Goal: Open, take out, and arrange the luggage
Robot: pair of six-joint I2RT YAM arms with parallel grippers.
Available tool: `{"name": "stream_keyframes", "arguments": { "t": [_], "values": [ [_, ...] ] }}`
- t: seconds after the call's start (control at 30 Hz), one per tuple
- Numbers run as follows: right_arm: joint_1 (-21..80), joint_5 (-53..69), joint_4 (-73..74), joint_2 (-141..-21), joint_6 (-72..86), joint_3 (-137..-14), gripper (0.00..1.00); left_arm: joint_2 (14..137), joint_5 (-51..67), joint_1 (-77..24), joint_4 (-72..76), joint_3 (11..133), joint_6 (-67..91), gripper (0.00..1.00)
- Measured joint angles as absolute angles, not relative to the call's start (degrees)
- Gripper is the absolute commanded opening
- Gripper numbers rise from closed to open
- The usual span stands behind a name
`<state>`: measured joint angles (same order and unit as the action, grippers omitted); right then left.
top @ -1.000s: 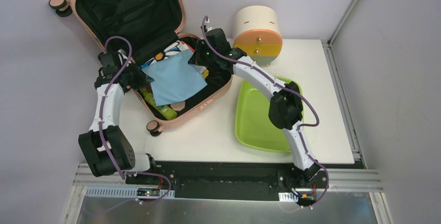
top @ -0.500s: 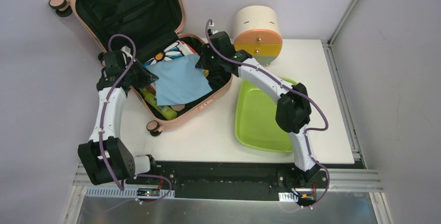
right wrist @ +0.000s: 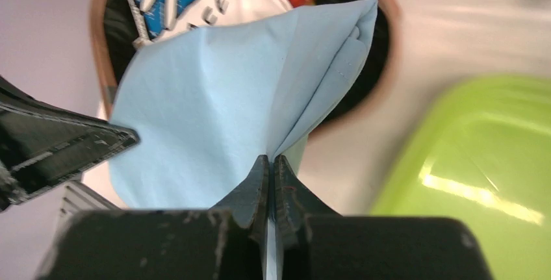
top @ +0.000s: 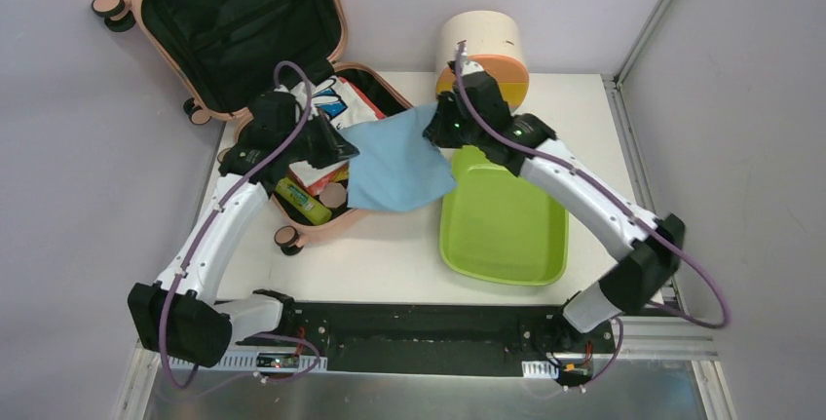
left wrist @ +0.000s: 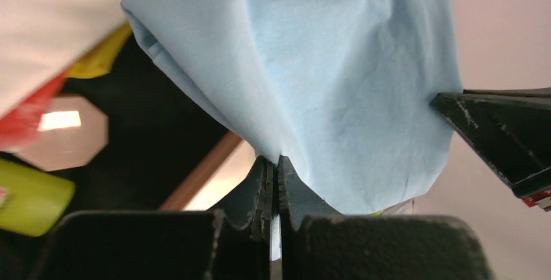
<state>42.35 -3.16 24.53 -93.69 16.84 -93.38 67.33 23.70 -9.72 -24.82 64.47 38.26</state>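
Note:
The luggage (top: pixel 244 20) is a peach-pink suitcase at the back left, lying open with its black-lined lid leaning on the wall. A light blue cloth (top: pixel 394 167) hangs stretched between my two grippers, over the suitcase's right rim and the table beside it. My left gripper (top: pixel 349 152) is shut on the cloth's left corner, and the left wrist view shows the fabric (left wrist: pixel 325 85) pinched at the tips (left wrist: pixel 274 163). My right gripper (top: pixel 434 130) is shut on the opposite corner, with the cloth (right wrist: pixel 214 111) fanning out from its tips (right wrist: pixel 270 162).
A lime-green tray (top: pixel 506 235) lies right of the cloth. A cream drawer unit (top: pixel 482 50) stands behind the right gripper. Inside the suitcase lie a lime-green bottle (top: pixel 300 201), a white printed item (top: pixel 326 98) and a round tan piece (top: pixel 334 194). Walls close in at the back and right.
Both arms have swung to the right and carried the blue cloth from inside the suitcase to over its right rim, close to the green tray.

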Motion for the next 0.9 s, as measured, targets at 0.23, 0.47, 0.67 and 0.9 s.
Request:
{"name": "stream_keyframes", "arguments": {
  "t": [0.23, 0.47, 0.67, 0.9],
  "values": [
    [40.99, -11.33, 32.58, -72.47, 17.26, -77.28, 0.00, 69.38, 16.69, -26.59, -24.67, 70.61, 40.82, 0.00],
    [33.12, -14.76, 36.07, -57.39, 16.78, -64.58, 0.00, 80.60, 10.31, -39.90, -20.60, 76.69, 41.93, 0.00],
    [23.68, -14.57, 35.97, -55.29, 14.70, -56.55, 0.00, 94.48, 9.63, -44.77, -13.78, 78.56, 44.51, 0.00],
    [15.57, -12.62, 32.62, -63.11, 12.62, -49.43, 0.00, 105.54, 8.23, -46.94, -10.15, 82.19, 44.56, 0.00]
  ]
}}
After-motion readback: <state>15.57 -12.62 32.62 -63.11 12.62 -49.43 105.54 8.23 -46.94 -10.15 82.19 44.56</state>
